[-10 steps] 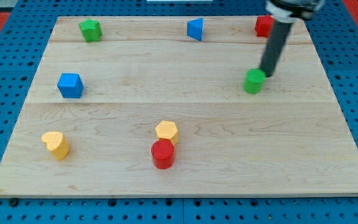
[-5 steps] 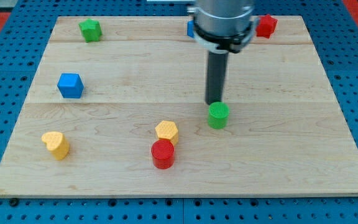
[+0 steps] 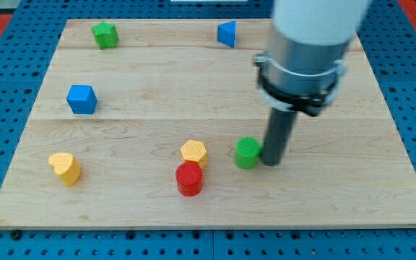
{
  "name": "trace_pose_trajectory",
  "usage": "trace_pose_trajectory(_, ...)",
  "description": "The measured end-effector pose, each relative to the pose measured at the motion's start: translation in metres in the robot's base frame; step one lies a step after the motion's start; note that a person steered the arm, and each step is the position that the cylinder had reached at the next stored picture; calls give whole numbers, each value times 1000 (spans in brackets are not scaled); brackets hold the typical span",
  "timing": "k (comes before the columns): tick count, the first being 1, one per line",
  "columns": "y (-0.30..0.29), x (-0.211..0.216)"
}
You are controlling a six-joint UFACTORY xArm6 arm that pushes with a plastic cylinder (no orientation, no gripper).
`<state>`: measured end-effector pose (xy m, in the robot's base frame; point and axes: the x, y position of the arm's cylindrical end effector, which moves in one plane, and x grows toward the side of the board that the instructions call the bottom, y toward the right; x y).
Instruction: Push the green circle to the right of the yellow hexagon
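Note:
The green circle [image 3: 247, 152] stands on the wooden board, a short way to the right of the yellow hexagon [image 3: 193, 152], with a gap between them. My tip [image 3: 271, 162] rests on the board right against the green circle's right side. The arm's grey body rises above it and hides the board's upper right part.
A red circle [image 3: 189, 178] sits just below the yellow hexagon, touching it. A yellow heart [image 3: 65, 167] lies at the lower left, a blue cube [image 3: 81, 99] at the left, a green star [image 3: 105, 34] at the top left, a blue triangle [image 3: 227, 33] at the top middle.
The green circle has slid from the right middle down and left to beside the yellow hexagon. My tip followed it and has gone from above it to its right side.

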<state>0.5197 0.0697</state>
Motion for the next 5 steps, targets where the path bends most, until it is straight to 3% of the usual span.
trace_pose_trajectory(2, 4, -28)
trace_pose_trajectory(5, -39, -24)
